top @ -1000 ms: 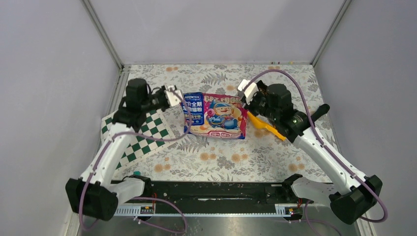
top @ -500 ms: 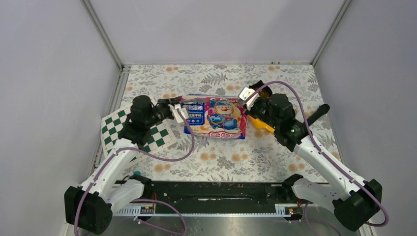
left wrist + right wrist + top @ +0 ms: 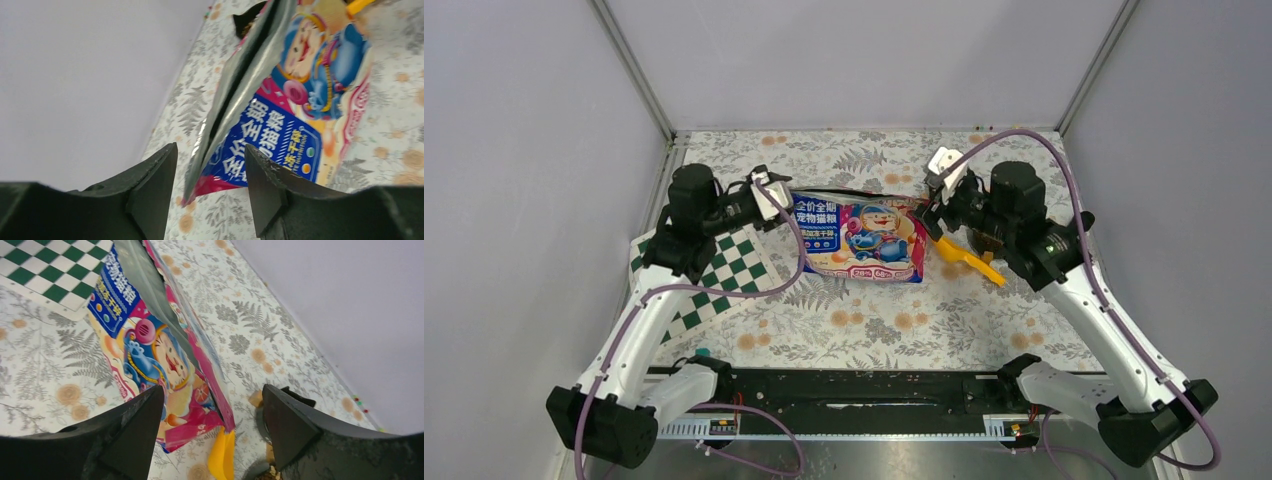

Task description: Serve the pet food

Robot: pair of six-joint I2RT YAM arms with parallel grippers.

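Glossy film against matt plastic and printed covering.
The pink-blue-white printed pet-food bag (image 3: 861, 237) is creased plastic film with a high gloss, and its silvery inner lining (image 3: 235, 85) looks like smooth foil. The orange plastic scoop (image 3: 965, 256) is smooth with a soft sheen. The table (image 3: 874, 325) wears a matt floral-printed cover. The green-and-white chequered mat (image 3: 709, 285) is matt, though whether it is cloth or vinyl cannot be told. The jaws of the left gripper (image 3: 210, 167) and right gripper (image 3: 212, 412) are matt black plastic, faintly grainy.
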